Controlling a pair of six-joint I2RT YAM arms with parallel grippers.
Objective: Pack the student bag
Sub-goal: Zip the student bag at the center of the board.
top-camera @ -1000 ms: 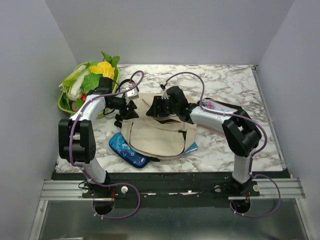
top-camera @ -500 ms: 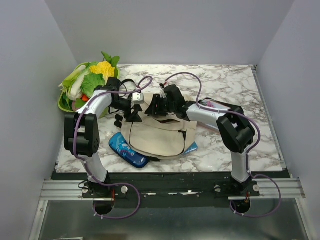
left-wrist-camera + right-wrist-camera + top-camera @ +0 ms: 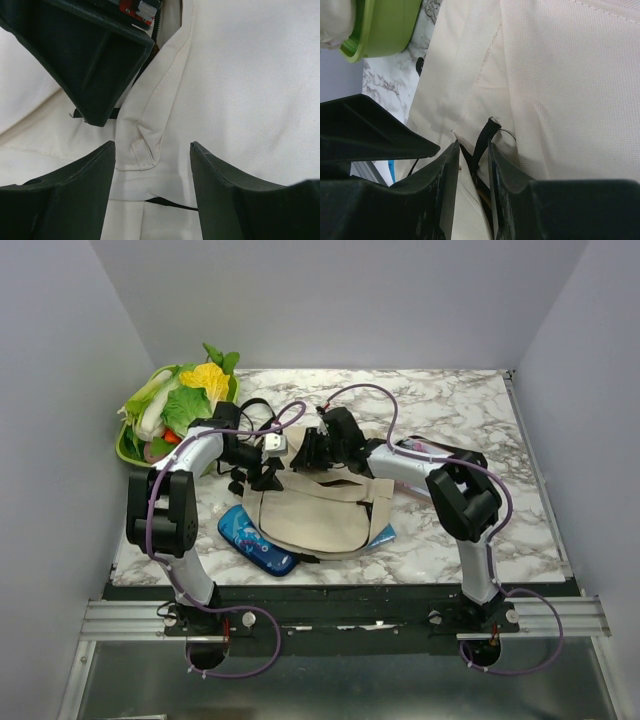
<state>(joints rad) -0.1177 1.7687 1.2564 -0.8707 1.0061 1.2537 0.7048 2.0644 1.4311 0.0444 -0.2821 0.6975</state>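
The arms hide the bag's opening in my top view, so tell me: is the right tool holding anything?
Observer: Between the narrow jaws of the right tool runs a black strap of the bag. I cannot tell whether it is clamped.
Operator: And the left tool?
Observer: The left tool is open. It straddles a beige seam fold, with a gap on each side.
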